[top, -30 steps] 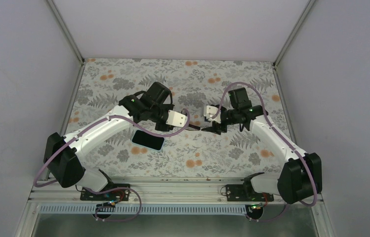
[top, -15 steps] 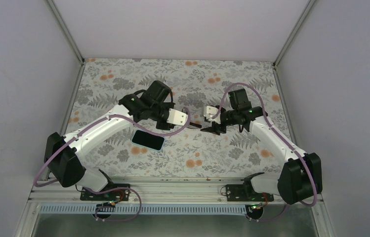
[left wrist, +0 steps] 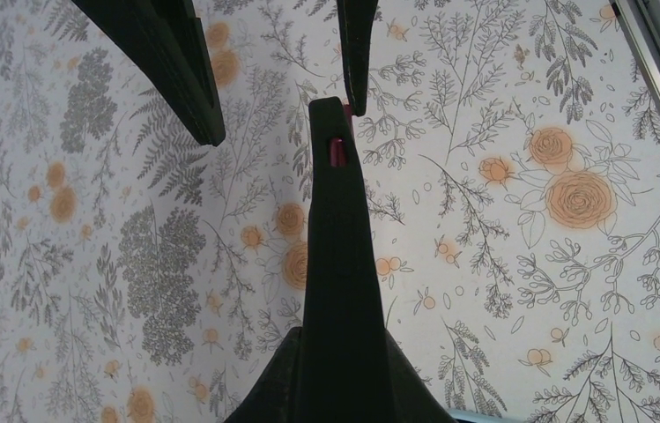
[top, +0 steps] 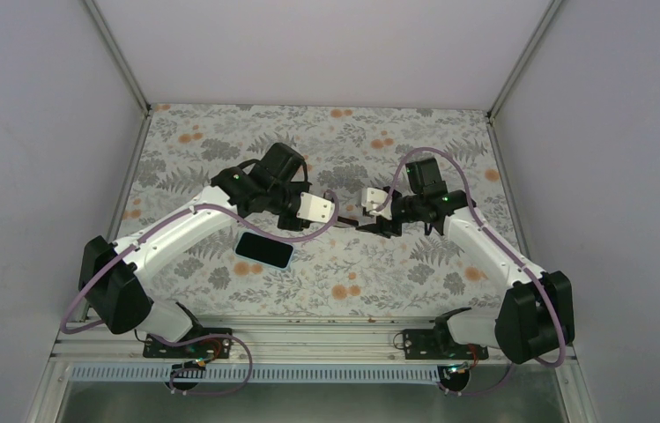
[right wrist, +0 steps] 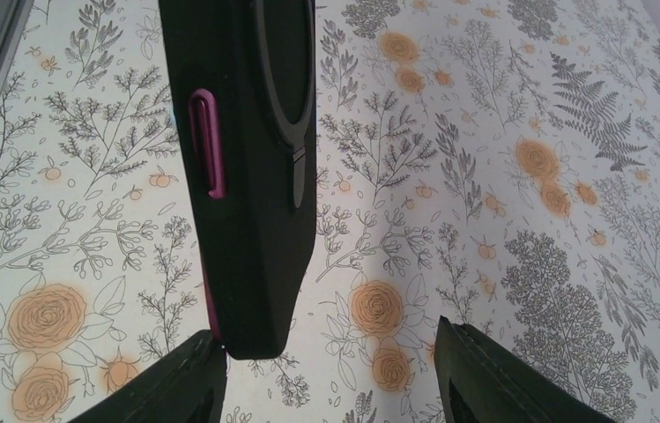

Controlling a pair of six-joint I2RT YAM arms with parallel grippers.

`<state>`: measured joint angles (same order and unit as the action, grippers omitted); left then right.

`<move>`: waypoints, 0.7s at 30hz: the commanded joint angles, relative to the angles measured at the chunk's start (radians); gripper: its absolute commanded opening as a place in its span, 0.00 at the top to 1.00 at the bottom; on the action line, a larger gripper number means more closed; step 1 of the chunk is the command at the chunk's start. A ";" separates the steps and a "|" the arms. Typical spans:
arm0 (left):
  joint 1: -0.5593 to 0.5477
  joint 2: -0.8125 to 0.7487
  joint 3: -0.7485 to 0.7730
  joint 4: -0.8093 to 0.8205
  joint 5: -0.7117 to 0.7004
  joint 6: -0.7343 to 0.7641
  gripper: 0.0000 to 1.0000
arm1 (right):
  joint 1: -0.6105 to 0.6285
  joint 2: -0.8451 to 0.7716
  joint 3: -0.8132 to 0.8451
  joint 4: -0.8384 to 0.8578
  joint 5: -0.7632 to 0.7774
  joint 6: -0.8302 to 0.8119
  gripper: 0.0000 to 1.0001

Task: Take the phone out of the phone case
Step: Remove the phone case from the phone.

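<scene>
The left gripper point(top: 341, 222) was clamped on one end of the black phone case point(right wrist: 247, 159), holding it edge-up above the floral tabletop point(top: 220, 132). The right gripper point(right wrist: 326, 335) stood spread around the case's far end. The phone point(top: 264, 250) lay flat on the tabletop beside the left arm.

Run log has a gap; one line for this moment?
phone: bare on table | left gripper: shut on phone case | right gripper: open, straddling case
</scene>
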<state>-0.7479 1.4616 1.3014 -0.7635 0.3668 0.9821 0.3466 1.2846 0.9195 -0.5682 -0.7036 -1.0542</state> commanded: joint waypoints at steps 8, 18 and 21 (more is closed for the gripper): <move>-0.002 -0.022 0.021 0.022 0.033 0.031 0.98 | -0.009 0.002 0.030 -0.005 0.031 -0.047 0.38; -0.004 -0.019 0.017 0.027 0.041 0.025 0.98 | -0.009 0.015 0.051 0.020 0.004 -0.015 0.38; -0.006 -0.016 0.016 0.025 0.049 0.025 0.98 | -0.009 0.007 0.050 0.051 0.017 0.012 0.38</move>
<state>-0.7483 1.4616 1.3014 -0.7609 0.3588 0.9913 0.3447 1.2972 0.9363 -0.5766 -0.6785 -1.0782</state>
